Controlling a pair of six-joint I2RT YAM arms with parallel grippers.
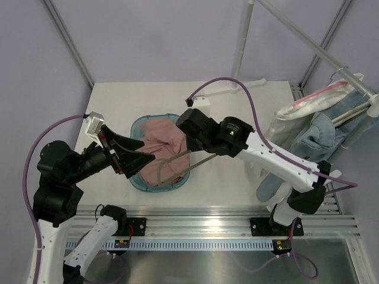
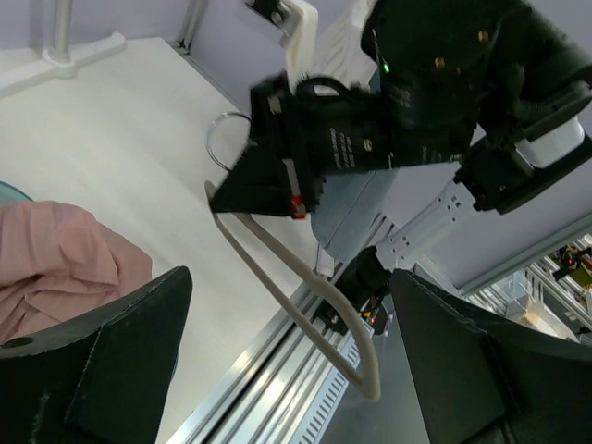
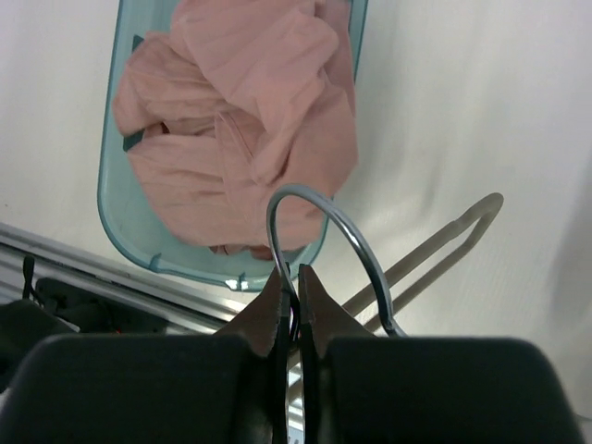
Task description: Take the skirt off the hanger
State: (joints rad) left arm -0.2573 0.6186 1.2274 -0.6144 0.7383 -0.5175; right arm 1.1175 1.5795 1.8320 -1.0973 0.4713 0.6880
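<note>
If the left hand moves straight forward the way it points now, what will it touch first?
Probably the hanger: in the left wrist view its beige bar crosses the gap ahead of the open left hand, with the right hand gripping it. Depth is unclear.

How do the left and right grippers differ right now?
The left gripper is open and empty; the right gripper is shut on the hanger by its hook. The left gripper is at the basket's left side, the right gripper at its right. Both are black.
</note>
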